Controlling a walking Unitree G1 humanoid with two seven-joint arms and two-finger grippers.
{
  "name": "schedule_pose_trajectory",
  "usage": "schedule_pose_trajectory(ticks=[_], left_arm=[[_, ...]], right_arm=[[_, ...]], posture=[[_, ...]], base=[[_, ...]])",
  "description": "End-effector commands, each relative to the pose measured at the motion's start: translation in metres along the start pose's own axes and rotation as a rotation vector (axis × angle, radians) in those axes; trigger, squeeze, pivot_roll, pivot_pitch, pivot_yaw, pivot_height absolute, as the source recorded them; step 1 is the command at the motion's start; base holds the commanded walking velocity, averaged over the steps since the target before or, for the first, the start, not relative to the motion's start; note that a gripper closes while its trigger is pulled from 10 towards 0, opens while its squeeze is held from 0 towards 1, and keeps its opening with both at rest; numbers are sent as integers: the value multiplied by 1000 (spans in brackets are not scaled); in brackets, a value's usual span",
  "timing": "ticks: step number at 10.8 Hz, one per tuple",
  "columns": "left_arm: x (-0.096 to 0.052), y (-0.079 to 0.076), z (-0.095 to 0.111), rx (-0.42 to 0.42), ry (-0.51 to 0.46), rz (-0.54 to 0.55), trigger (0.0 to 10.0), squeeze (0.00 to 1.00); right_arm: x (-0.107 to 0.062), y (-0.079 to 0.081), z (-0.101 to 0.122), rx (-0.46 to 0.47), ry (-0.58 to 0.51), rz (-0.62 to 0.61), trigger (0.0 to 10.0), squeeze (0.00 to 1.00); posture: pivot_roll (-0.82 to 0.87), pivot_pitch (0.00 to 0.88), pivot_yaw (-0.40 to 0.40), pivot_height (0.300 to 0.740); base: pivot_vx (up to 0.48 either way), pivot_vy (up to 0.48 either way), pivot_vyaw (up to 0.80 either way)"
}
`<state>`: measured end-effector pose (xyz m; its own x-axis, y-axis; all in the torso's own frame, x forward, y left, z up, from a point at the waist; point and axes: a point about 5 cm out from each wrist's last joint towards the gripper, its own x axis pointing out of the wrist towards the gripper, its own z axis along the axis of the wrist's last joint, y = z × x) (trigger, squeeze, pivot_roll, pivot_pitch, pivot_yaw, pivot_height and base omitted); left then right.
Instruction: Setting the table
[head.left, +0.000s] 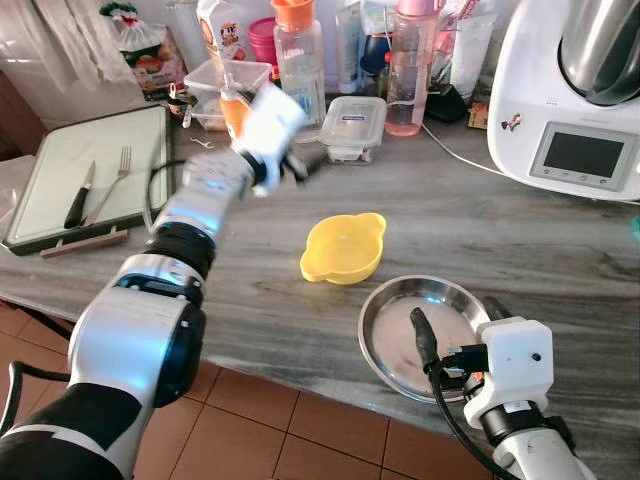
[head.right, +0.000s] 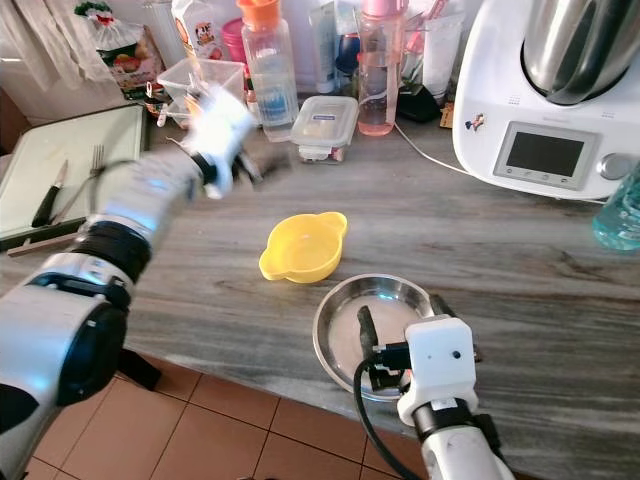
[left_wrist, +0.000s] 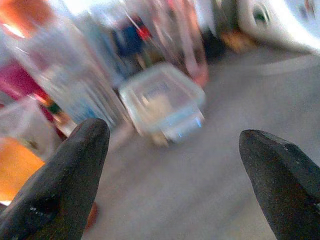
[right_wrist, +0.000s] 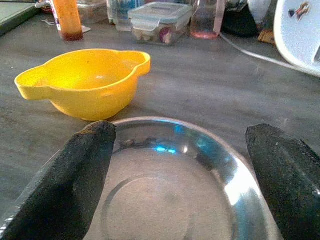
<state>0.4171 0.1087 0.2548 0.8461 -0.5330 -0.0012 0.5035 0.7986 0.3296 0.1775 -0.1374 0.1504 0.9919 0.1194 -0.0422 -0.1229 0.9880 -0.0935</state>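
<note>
Left gripper (left_wrist: 172, 165) spread, empty, raised near counter's back edge; fork (head.left: 112, 178) on tray (head.left: 40, 170) should be approached squarely. Right gripper (right_wrist: 185, 175) spread over steel plate (head.left: 390, 330).

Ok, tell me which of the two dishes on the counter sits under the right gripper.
The steel plate: the right gripper's open fingers straddle its near rim. The yellow bowl sits beyond, untouched.

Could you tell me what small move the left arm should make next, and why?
Probably swing the left gripper, open and empty above the counter, back toward the tray: the fork and knife lie there untouched, while the steel plate and yellow bowl are already out.
</note>
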Motion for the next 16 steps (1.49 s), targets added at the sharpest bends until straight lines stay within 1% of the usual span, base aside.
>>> schedule_pose_trajectory(ticks=[1, 2, 3, 4, 6, 7, 8, 9, 11, 12, 13, 14, 15, 16], left_arm=[[-7, 10, 0, -63, -49, 48, 10000, 1000], [-16, 9, 3, -166, -196, 15, 10000, 1000], [-20, 6, 3, -176, -235, 6, 10000, 1000], [-27, -5, -2, -224, -282, -16, 10000, 1000], [-36, -31, -9, -272, -309, -75, 10000, 1000], [-42, -36, -4, -285, -330, -129, 10000, 1000], [-46, -34, -4, -313, -326, -137, 10000, 1000], [-56, -36, -7, -355, -309, -197, 10000, 1000], [-71, -53, -13, -356, -262, -380, 10000, 1000], [-79, -61, -18, -344, -219, -477, 10000, 953], [-89, -69, -23, -352, -164, -575, 10000, 86], [-96, -75, -26, -357, -128, -643, 10000, 35], [-101, -78, -26, -370, -107, -689, 10000, 0], [-106, -80, -28, -349, -70, -755, 10000, 0]], right_arm=[[1, -1, -2, 25, 13, 0, 10000, 0], [1, -3, -6, 10, 28, 18, 10000, 0], [1, -4, -7, 22, 33, 20, 10000, 0], [3, -4, -8, 71, 41, 26, 10000, 0], [9, 4, -9, 162, 57, 71, 10000, 0], [6, 6, -10, 220, 79, 93, 10000, 0], [2, 6, -11, 237, 94, 98, 10000, 0], [-3, 4, -14, 251, 116, 93, 10000, 0], [-3, 5, -15, 267, 128, 94, 10000, 0], [-3, 7, -16, 266, 132, 95, 10000, 0], [0, 6, -16, 273, 133, 90, 10000, 0], [2, 5, -16, 275, 131, 87, 10000, 0], [3, 5, -17, 262, 133, 88, 10000, 0], [2, 5, -18, 257, 141, 91, 10000, 0]], posture=[[-44, 84, 94, 740], [-32, 84, 85, 740], [-24, 84, 82, 740], [-15, 85, 78, 740], [-5, 88, 72, 740], [-3, 99, 68, 740], [-3, 102, 68, 740], [-6, 106, 67, 740], [-2, 107, 65, 740], [-1, 106, 64, 740], [0, 105, 63, 740], [5, 105, 62, 740], [6, 105, 60, 740], [11, 107, 58, 740]], base=[[0, 0, 0], [0, 0, 0], [0, 0, 0], [0, 0, 0], [0, 0, 0], [0, 0, 0], [0, 0, 0], [0, 0, 0], [0, 0, 0], [0, 0, 0], [0, 0, 0], [0, 0, 0], [0, 0, 0], [0, 0, 0]])
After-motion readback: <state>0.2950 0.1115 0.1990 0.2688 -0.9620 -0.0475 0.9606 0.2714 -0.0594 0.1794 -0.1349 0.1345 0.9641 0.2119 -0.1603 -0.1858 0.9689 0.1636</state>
